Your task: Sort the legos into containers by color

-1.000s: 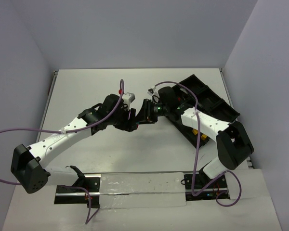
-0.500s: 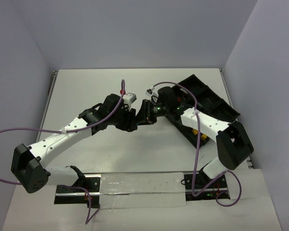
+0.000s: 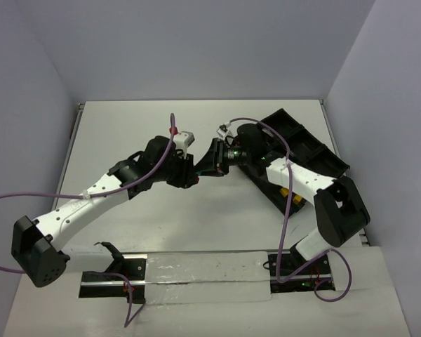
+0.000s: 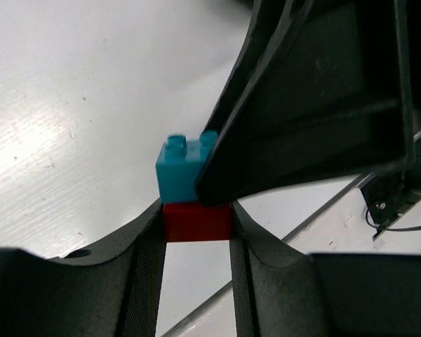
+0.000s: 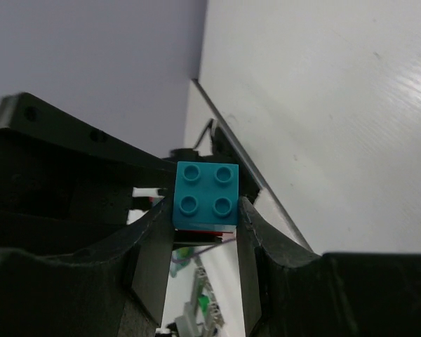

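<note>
The left gripper (image 4: 196,228) is pinching a red brick (image 4: 196,221) between its two fingers (image 4: 149,246). Its jaws are drawn in to just the brick's width and are pressing on two opposite sides. A cyan brick (image 4: 177,172) is sitting stacked on the red one, with its studs pointing away from it.

The right gripper (image 5: 205,210) is clamping that same cyan brick from the opposite direction. Its fingers (image 5: 158,235) are narrowed to the brick's width and are touching its left and right faces. In the right wrist view the four studs are facing the camera, and a thin red edge is showing just under the cyan block. In the left wrist view one right finger is crossing in front of the cyan brick and hiding its right half.

So both grippers are gripping one two-brick stack, each on its own colour.

From above, the two grippers are meeting nose to nose over the middle of the white table (image 3: 126,133), and the stack itself is hidden between them. The left arm (image 3: 91,196) is reaching in from the near left. The right arm (image 3: 302,182) is bending over the black tray (image 3: 316,151), which is lying at an angle on the right side of the table, apart from the held bricks
</note>
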You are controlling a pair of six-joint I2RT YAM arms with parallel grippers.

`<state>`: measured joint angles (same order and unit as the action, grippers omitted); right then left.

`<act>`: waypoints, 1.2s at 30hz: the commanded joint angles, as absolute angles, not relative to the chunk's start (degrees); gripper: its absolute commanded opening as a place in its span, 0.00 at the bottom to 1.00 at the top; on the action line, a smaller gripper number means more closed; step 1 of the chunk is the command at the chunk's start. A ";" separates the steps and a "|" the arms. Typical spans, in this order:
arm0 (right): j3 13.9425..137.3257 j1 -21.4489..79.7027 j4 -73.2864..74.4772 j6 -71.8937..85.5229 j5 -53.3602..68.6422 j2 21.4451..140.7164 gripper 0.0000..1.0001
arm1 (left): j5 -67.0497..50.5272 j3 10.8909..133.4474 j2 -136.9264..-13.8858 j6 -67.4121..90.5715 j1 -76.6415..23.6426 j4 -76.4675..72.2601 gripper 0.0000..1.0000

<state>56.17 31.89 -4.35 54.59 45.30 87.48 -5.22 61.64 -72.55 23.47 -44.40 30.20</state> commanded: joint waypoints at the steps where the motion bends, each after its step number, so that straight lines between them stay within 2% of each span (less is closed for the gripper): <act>1: 56.82 29.39 -24.65 66.00 54.69 86.26 0.00 | -5.56 59.71 -70.12 24.54 -44.67 28.28 0.00; 7: 57.66 25.88 -30.06 70.54 56.43 87.54 0.00 | -5.72 58.81 -69.35 24.79 -44.74 28.31 0.00; 10: 60.45 23.29 -16.52 60.67 51.63 85.67 0.00 | -4.35 58.89 -68.64 25.26 -44.74 28.84 0.00; 11: 62.40 22.71 -4.32 52.24 43.12 84.25 0.00 | -3.85 59.01 -68.46 25.39 -44.72 29.31 0.00; 12: 67.43 22.34 14.62 40.51 26.49 82.08 0.00 | -3.11 59.33 -67.98 25.61 -44.66 30.10 0.00; 13: 70.21 22.37 19.78 37.32 21.96 81.48 0.00 | -2.07 59.54 -67.60 25.86 -44.65 30.32 0.00; 15: 71.09 22.05 30.86 30.13 -0.63 77.98 0.00 | 1.32 59.36 -66.70 26.82 -44.47 31.47 0.00; 18: 69.15 18.38 35.61 25.32 -12.66 75.26 0.00 | 3.31 58.76 -66.45 28.45 -43.05 31.85 0.00; 24: 63.48 12.63 37.04 22.15 -14.14 74.41 0.00 | 2.29 60.54 -69.02 29.88 -41.26 30.95 0.00; 36: 60.23 9.80 34.33 21.12 -11.37 75.82 0.00 | 2.44 67.43 -74.74 33.02 -41.13 33.22 0.00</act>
<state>60.62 10.98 35.84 22.62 -11.09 75.99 1.93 63.02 -73.32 30.87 -41.45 32.87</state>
